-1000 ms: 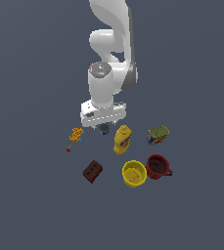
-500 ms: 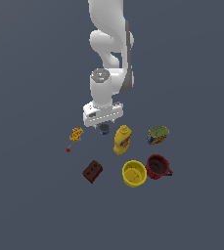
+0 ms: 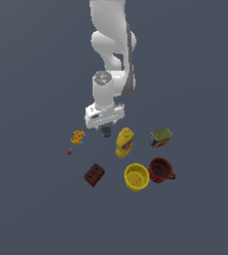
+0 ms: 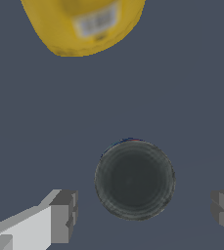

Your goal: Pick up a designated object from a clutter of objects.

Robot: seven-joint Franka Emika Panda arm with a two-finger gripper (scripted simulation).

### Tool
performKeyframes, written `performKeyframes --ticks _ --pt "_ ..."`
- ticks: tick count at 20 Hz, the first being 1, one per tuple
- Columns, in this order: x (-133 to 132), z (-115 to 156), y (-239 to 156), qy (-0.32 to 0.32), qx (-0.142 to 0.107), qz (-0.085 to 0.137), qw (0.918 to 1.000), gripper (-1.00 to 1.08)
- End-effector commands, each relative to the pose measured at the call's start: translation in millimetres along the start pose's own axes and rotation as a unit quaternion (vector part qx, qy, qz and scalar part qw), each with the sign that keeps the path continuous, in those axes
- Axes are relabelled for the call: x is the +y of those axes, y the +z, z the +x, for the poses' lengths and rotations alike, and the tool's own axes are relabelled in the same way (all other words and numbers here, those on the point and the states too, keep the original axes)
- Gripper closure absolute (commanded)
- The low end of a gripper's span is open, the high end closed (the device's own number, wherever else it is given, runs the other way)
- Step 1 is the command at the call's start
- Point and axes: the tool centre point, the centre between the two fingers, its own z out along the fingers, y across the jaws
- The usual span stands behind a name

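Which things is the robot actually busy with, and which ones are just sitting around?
Busy with:
- the gripper, open above the cup
- the little dark grey cup, between its fingers

Just sitting around:
- mustard bottle
- yellow bowl
- dark red mug
- brown brick
- green-blue can
- orange toy

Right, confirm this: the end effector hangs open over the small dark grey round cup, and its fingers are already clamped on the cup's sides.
Not clamped. In the wrist view the end effector is open above the small dark grey round cup, but each of its fingers stands apart from the cup's sides with a gap showing. The rest holds.
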Motion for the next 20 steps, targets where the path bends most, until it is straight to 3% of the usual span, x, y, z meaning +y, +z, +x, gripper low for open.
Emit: performKeyframes --ticks 1,20 --pt "0 0 1 0.0 0.0 0.0 1.0 -0.92" --pt "-1 -1 50 -0.001 0.001 0.0 1.0 -0.92"
